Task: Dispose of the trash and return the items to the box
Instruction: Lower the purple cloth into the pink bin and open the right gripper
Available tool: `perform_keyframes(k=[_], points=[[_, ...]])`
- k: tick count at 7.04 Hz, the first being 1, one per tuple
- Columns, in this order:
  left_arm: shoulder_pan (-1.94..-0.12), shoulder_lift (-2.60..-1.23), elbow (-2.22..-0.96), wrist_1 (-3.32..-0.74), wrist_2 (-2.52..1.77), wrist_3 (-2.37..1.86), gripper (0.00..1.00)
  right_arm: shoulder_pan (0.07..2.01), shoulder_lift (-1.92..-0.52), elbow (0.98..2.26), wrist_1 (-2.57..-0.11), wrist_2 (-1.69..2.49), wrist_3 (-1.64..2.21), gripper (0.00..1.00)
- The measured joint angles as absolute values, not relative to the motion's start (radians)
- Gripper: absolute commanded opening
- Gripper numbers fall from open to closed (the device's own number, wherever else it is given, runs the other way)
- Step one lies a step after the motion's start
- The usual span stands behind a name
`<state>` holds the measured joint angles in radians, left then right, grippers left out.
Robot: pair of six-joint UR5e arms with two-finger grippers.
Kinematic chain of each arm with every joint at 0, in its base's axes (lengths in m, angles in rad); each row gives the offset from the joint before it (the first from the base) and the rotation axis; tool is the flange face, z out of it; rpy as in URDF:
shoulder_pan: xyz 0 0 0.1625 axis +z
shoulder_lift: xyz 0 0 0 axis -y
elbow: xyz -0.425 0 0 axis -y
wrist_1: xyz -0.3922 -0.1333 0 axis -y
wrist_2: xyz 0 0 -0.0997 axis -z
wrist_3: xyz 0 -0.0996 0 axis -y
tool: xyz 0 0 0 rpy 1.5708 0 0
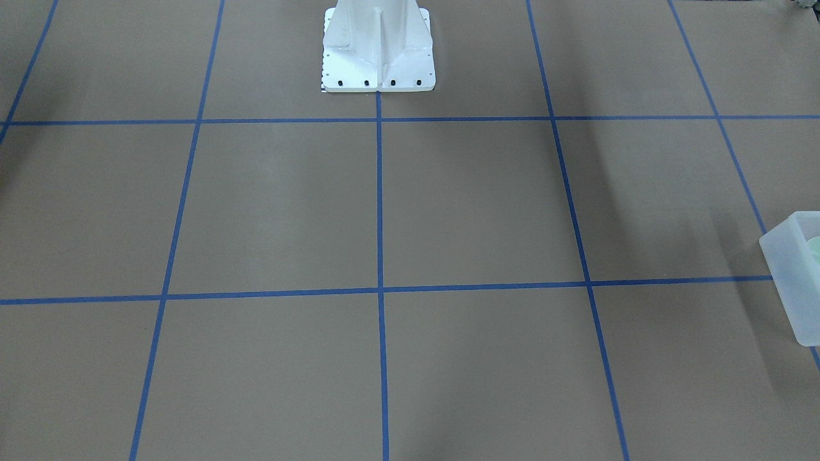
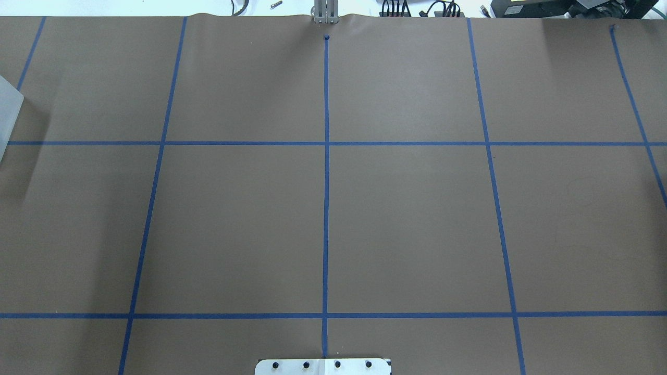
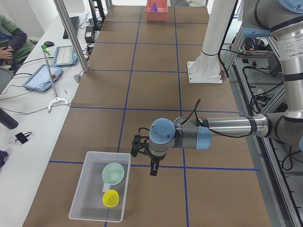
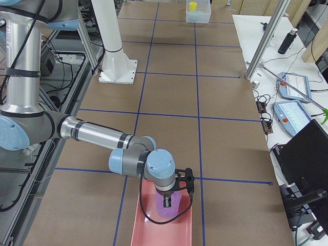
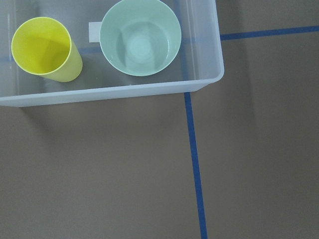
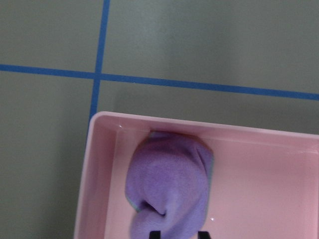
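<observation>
Beside the left gripper (image 3: 152, 169), box (image 5: 207, 79): translucent frosted white with straight walls and a rounded corner. It sits on the brown table (image 5: 99, 174), and the gripper hangs over bare paper just outside its long wall.
Yellow cup (image 5: 42, 47): upright in the box, beside the bowl but apart from it, and farther from the left gripper than the bowl is.
Bowl (image 5: 140, 37): round, pale mint-green, with a smooth glossy inside. It is wider than the cup and stands upright inside the box, near the wall facing the left gripper, at the end closest to that gripper.
Left gripper: well above the table. I cannot tell how far its fingers are parted.
Right gripper (image 6: 178, 233): two dark fingertips stand apart at the lower edge of the wrist view, with purple cloth between them. They do not pinch it.
Purple cloth (image 6: 169, 184): bunched, directly under the right gripper, inside the tray and up against its wall.
Pink tray (image 6: 99, 164): beneath the right gripper, its corner near a crossing of blue tape.
</observation>
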<state>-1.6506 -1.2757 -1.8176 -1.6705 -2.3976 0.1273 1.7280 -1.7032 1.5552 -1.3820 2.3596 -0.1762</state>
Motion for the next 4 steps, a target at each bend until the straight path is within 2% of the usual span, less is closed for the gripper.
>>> perform_keyframes(k=[4], points=[[-1.651,-1.272,-1.815,-1.671,-2.398,0.127,0.98,1.653,-1.738,1.740,-1.431,2.358,0.008,1.00]])
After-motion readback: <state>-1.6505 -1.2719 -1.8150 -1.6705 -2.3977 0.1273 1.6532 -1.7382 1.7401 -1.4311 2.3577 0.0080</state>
